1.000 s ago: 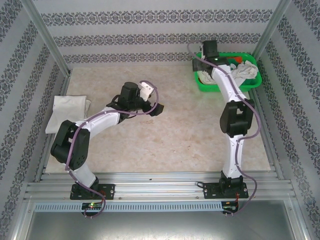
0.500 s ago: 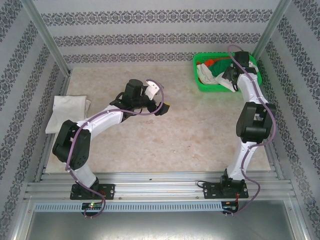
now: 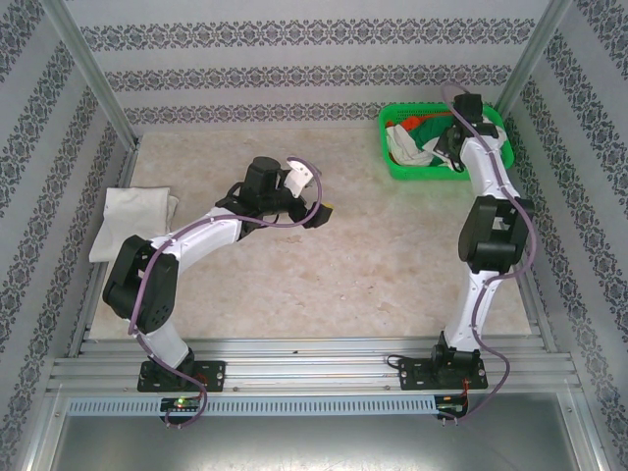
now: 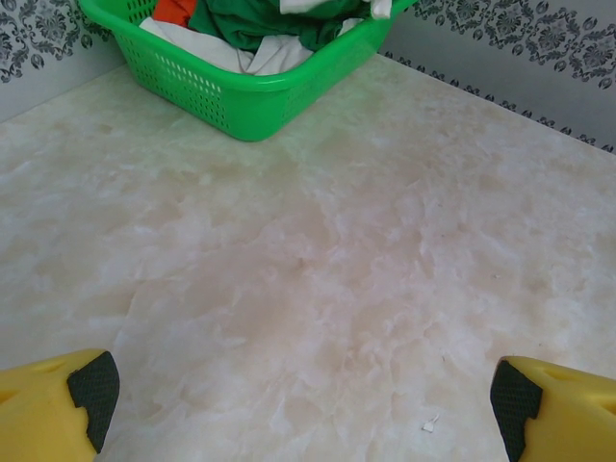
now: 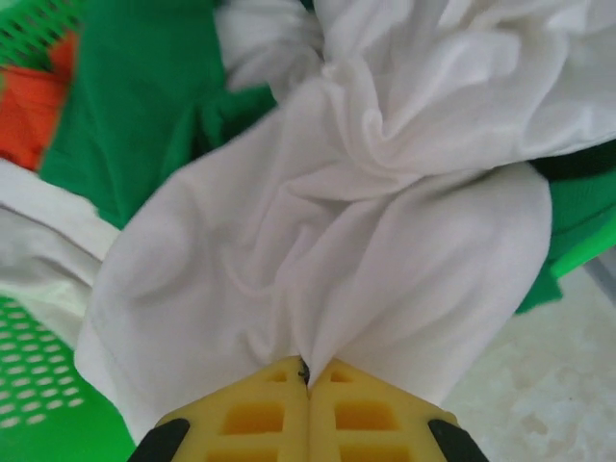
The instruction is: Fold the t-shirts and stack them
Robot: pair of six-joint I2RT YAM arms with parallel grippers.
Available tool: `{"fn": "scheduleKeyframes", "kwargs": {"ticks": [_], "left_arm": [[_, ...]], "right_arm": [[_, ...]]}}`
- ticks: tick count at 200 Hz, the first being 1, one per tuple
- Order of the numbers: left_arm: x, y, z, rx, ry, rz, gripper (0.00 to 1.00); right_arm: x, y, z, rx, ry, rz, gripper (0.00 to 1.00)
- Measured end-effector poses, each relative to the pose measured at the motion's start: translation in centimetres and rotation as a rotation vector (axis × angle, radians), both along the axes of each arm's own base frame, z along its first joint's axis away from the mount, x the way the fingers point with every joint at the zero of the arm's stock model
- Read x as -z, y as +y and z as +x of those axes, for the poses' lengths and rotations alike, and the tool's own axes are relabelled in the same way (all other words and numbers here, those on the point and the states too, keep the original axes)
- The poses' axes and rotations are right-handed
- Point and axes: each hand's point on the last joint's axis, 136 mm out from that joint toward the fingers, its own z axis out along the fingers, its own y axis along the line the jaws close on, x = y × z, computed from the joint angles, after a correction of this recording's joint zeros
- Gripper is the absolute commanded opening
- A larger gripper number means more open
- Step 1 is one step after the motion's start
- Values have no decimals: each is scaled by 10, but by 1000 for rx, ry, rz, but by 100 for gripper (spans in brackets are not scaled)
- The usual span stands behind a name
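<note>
Clamping its jaws on a white t-shirt point(image 5: 385, 221) in the far-right green basket point(image 3: 402, 170), the right gripper point(image 5: 308, 373) is working from the basket's right side, having swung across; lifting out likely follows. The left gripper point(image 4: 300, 390) is hovering over the bench point(image 4: 318, 269), jaws apart.

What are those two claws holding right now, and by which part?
The right gripper is shut on a fold of a white t-shirt at the green basket. The left gripper is open, holding nothing.
</note>
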Motion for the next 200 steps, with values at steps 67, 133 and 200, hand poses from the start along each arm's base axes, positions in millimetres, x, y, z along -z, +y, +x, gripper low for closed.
{"fn": "scheduleKeyframes", "kwargs": {"ticks": [67,133,200], "left_arm": [[-6,1,5,-27,-8,-25,100],[-3,7,9,-67,28,-56,100],[3,25,20,-152,75,-104,100]], "right_arm": [[-186,64,-1,-120,-457,-167,0],[-287,90,-15,-168,-700,-238,0],[-408,127,-51,-304,-960,-225,0]]}}
